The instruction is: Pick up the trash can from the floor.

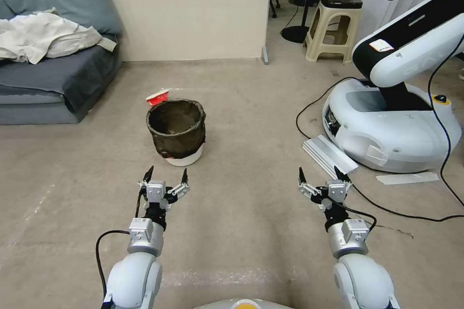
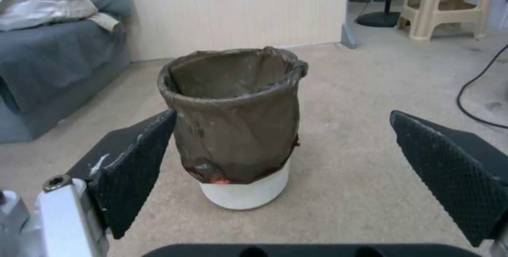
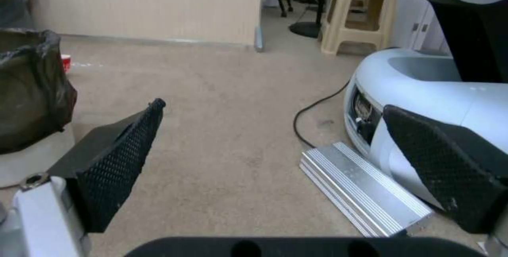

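The trash can [image 1: 177, 129] stands upright on the beige floor [image 1: 241, 120], a small white bin with a dark wrinkled liner folded over its rim. My left gripper [image 1: 166, 172] hovers just short of it, open, fingers pointing at it with nothing between them. In the left wrist view the trash can [image 2: 235, 122] sits ahead, between the spread black fingers [image 2: 135, 169] and apart from them. My right gripper [image 1: 321, 174] hangs open over bare floor, well to the right of the bin. The right wrist view catches the trash can [image 3: 29, 90] at its edge.
A crushed red-and-white cup [image 1: 158, 97] lies just behind the bin. A grey sofa [image 1: 53, 77] with white cloth stands far left. Another white robot base [image 1: 391, 125], its black cables and a silver metal bar [image 1: 329, 155] crowd the right. A beige stool [image 1: 335, 26] stands behind.
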